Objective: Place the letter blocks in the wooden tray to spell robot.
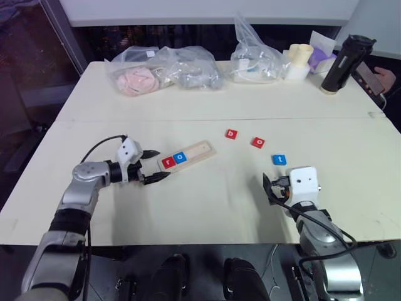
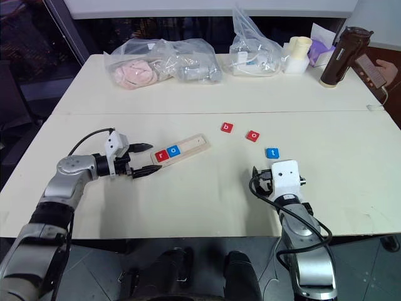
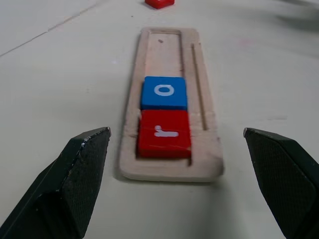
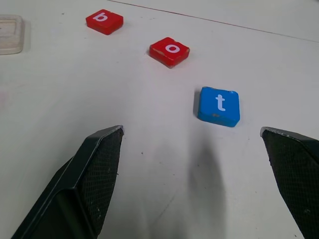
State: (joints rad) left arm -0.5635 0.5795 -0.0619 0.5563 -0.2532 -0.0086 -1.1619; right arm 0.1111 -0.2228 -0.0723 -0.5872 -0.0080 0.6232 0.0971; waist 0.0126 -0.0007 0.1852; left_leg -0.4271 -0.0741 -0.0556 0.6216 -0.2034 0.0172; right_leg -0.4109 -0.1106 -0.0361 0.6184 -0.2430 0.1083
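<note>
Nearest you are the two grippers at the near edge of the table (image 1: pixel 207 100). Start on your left: the left gripper (image 1: pixel 152 165) has its black fingers spread wide with nothing between them, and it points along the tabletop at the near end of the wooden tray (image 1: pixel 202 149). In the left wrist view you see that end of the tray (image 3: pixel 169 167) lying just ahead of the fingertips (image 3: pixel 87 149), centred in the gap and not touched.

The tray lies at an angle on the table. Two letter blocks already sit in its groove at the end closest to your left gripper: the red r (image 1: pixel 168 162) first, then the blue o (image 1: pixel 180 157) touching it. The rest of the groove is bare wood.

Moving right, three blocks lie loose on the table, well apart from the tray: the red b (image 1: pixel 232 133), then the red o (image 1: pixel 258 142), then the blue t (image 1: pixel 279 160).

Your right gripper (image 4: pixel 194 149) is also opened wide and empty. It hangs just short of the blue t, which in the right wrist view lies a little ahead of the fingertips and toward the right-hand finger (image 4: pixel 294 164); the red o and red b lie farther out beyond it.

At the far side of the table you have plastic bags (image 1: pixel 164 68) and a dark bottle (image 1: pixel 343 63).
</note>
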